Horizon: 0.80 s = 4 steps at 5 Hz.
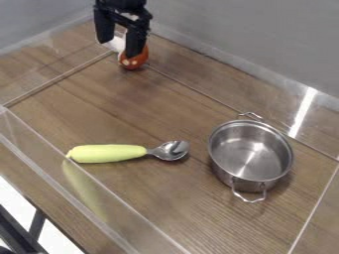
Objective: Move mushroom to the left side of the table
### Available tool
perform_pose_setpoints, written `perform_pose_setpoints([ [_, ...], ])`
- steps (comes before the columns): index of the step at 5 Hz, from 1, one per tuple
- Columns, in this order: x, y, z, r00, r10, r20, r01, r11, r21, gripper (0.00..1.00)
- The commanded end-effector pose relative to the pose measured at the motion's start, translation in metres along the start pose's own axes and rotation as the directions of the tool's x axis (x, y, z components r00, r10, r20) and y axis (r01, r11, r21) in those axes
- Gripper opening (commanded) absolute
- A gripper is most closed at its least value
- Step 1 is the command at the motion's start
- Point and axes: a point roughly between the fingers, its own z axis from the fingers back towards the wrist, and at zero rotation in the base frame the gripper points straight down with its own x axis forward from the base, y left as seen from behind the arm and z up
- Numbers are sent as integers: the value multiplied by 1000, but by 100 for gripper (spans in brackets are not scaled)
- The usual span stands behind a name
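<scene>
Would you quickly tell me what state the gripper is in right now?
Gripper: open, pointing down, fingers straddling the mushroom on the table; not clamped on it.

A single view covers the scene. The camera sits high, off one near corner of the wide brown wood-grain tabletop (146,104), and looks down at a slant across it, so the board's edges run diagonally through the picture. It stands far enough back to take in most of the surface, with the low clear acrylic wall (40,164) cutting across the lower left foreground and a strip of grey backdrop (252,30) along the top. The black robot gripper (122,42) enters at the upper edge, far from the lens, with the arm above it cropped off. No second view overlaps this one.
</scene>
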Motion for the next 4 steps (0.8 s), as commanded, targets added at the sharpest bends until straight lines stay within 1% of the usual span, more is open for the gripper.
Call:
perform_pose_setpoints([
  [1,-4,3,37,996,-5,93,2,999,36,100],
  [4,29,4,14,995,2,102,-4,1000,24,100],
])
